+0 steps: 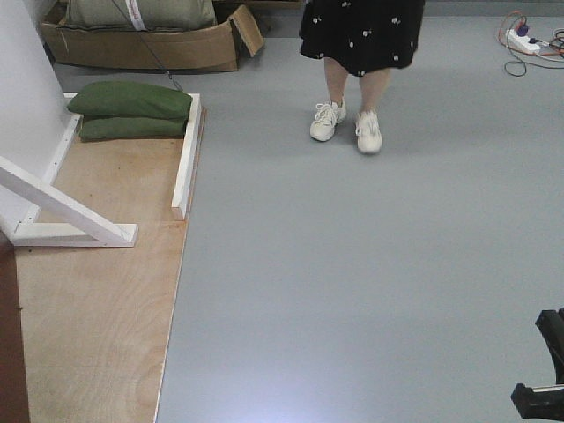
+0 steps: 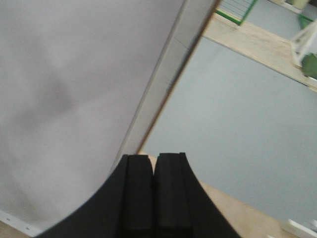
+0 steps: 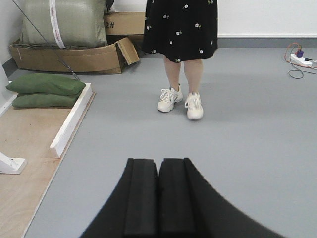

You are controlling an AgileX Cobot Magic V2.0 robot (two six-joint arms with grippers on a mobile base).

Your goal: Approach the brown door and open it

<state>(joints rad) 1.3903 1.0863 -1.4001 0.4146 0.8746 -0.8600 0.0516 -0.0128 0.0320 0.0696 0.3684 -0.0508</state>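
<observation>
Only a narrow reddish-brown strip of the brown door [image 1: 9,352] shows, at the lower left edge of the front view. Its handle is out of view. My left gripper [image 2: 153,162] is shut with nothing between its pads. It hangs close to a white wall panel [image 2: 74,99] whose edge runs down to the grey floor [image 2: 237,114]. My right gripper [image 3: 158,166] is also shut and empty, pointing over open grey floor [image 3: 247,139]. A black part of my right arm [image 1: 542,370] shows at the bottom right of the front view.
A person in a black dress and white sneakers [image 1: 345,123] stands ahead. On the left lies a plywood platform [image 1: 97,308] with slanted white braces [image 1: 62,207], a white rail [image 1: 187,159] and green sandbags [image 1: 130,110]. A cardboard box [image 1: 150,44] sits behind. A power strip with cables [image 1: 527,40] lies far right.
</observation>
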